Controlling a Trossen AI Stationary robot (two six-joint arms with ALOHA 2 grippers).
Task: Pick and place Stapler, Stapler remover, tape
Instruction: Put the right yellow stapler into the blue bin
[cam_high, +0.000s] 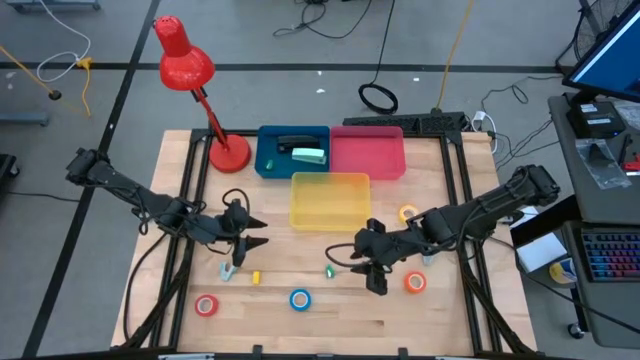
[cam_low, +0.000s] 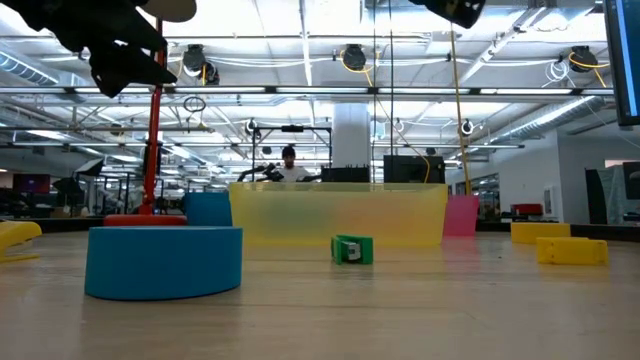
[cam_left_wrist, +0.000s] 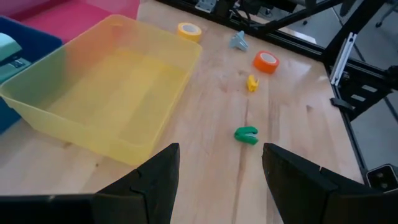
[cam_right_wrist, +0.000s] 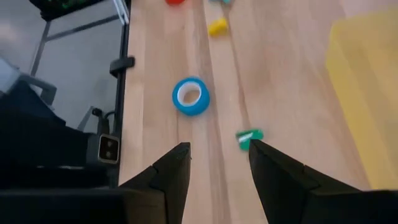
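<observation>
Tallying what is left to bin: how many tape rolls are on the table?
4: red front left, blue front centre, orange by the right gripper, yellow beside the yellow bin.

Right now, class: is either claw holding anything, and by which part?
Nothing is held. The left claw and the right claw are both open and empty above the table.
</observation>
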